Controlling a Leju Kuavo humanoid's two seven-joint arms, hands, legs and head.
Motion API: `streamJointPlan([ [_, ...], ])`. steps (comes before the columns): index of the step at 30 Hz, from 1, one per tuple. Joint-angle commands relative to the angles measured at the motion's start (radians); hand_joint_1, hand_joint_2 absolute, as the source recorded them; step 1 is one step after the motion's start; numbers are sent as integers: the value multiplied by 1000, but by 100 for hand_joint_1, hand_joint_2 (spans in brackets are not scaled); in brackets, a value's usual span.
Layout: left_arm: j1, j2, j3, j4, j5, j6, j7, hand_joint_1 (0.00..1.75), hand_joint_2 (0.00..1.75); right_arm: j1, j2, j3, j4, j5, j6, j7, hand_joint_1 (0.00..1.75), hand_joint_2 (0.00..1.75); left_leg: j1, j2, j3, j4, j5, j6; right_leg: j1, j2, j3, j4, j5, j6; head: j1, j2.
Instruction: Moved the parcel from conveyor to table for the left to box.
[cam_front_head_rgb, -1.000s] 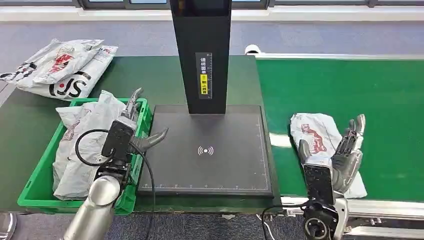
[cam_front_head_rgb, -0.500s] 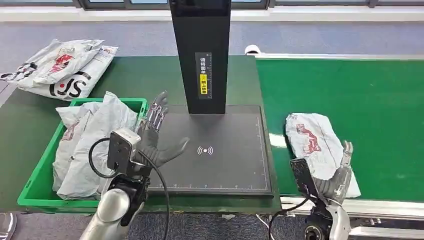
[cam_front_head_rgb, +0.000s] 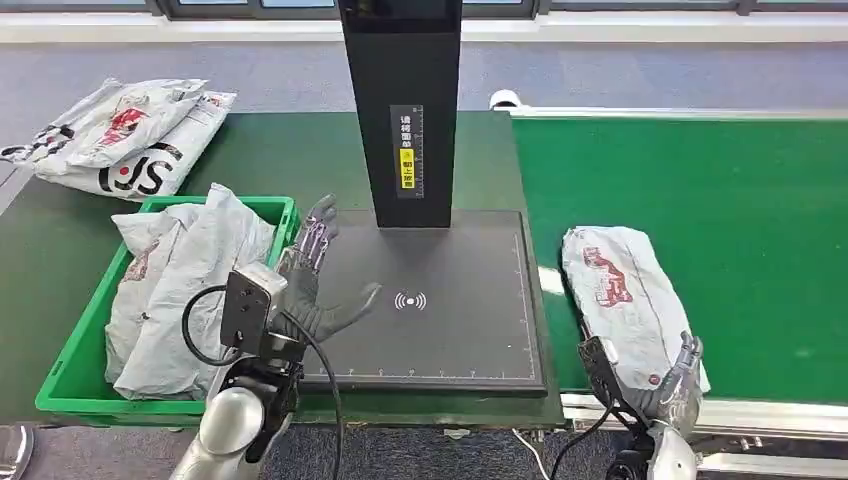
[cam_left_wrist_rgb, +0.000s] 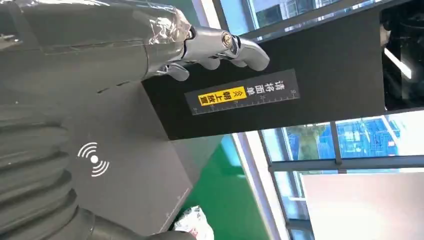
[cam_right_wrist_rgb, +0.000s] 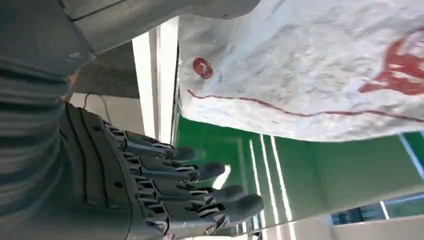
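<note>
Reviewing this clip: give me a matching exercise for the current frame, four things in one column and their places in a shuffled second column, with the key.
Things:
1. parcel with red print
2. left hand
3. green crate
4. right hand

Places:
A. at the near end of the parcel, by the conveyor's edge
B. on the green conveyor belt, right of the black scanner pad
C. over the left part of the black scanner pad, fingers spread
D. on the dark table, left of the pad, holding grey bags

Pairs: 1-B, 2-C, 3-D, 4-A
</note>
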Motion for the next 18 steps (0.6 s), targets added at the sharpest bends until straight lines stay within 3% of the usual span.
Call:
streamJointPlan([
  [1, 29, -3, 13, -7, -17, -4, 18, 0, 175, -87, -13, -122, 246, 42, -6, 16, 0, 175, 0, 1, 2, -1, 0, 0, 0, 0, 2, -2, 1, 0, 0, 0],
  [11, 46, -2, 20, -21, -33, -7, 20, 0, 175, -116, -24, -151, 325, 44, 1, 16, 0, 175, 0, 1, 2, -1, 0, 0, 0, 0, 2, -2, 1, 0, 0, 0],
  [12, 55, 2, 22, -29, -34, -7, 20, 0, 175, -131, -29, -163, 363, 36, 19, 19, 175, 175, 0, 1, 3, -2, 0, 0, 1, 0, 3, -3, 1, 0, 0, 0],
  [18, 79, 12, 31, -56, -36, -3, 19, 0, 175, -142, -30, -162, 398, 38, 29, -3, 175, 175, 1, 2, 4, -3, 0, 0, 1, 0, 5, -5, 1, 0, 0, 0],
])
